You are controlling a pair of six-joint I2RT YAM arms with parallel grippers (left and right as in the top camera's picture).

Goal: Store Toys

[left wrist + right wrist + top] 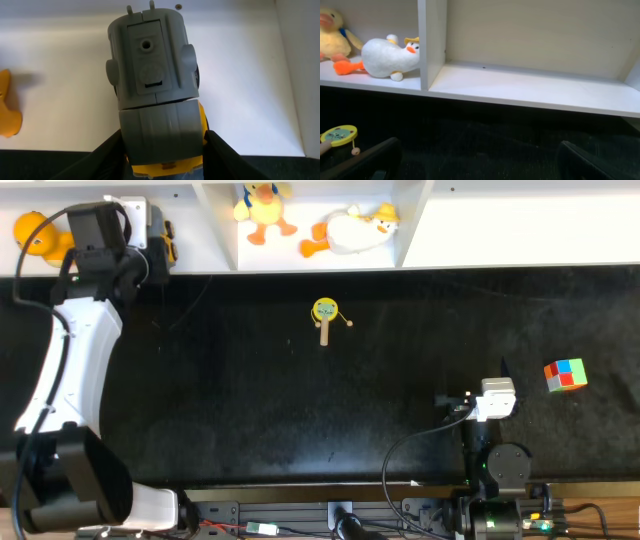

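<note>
Left gripper [165, 152] clamped on grey-yellow toy vehicle [150, 75], inside shelf [500, 230] left bay beside orange toy [35, 235]; release likely next. Yellow duck [264, 205], white duck [350, 230] stored in middle bay. Rattle drum [326, 312], colour cube [565, 374] in front of shelf, unstored. Right gripper [477, 162] fingers apart

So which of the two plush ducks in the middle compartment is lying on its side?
The white duck: it lies flat, with its orange feet toward the yellow duck, which sits upright beside it.
</note>
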